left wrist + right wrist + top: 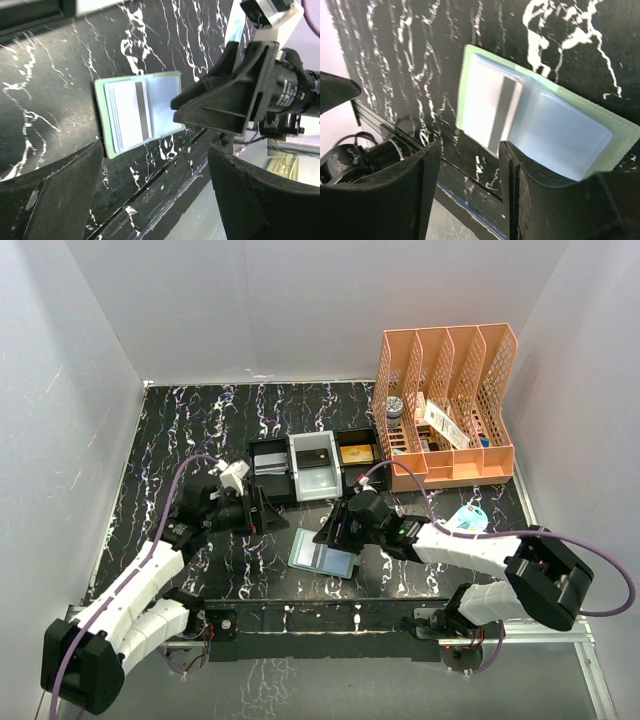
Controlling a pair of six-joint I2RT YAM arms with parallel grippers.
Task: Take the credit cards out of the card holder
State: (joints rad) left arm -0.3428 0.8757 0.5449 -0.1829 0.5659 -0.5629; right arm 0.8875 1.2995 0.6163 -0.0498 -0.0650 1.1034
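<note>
On the black marbled desk (180, 440), near its front edge, soft sage-green bifold card holder (322, 555) lies open, flat. Pale plastic credit card (127, 117) sits pocketed: likely stiff, light, slick; pinch its edge at the pocket mouth. Left fingers (60, 195) and right fingers (395, 195) apart, empty.

One card holder (323, 553) is lying open. The credit cards (127, 117) are sitting stacked in one pocket; several edges are showing, exact number not readable. Three trays are standing in a row: black tray (267, 462), white tray (315, 465), second black tray (357, 453). One orange file rack (445, 405) is showing four slots. Two arms are reaching in: left arm (130, 590), right arm (480, 545).
</note>
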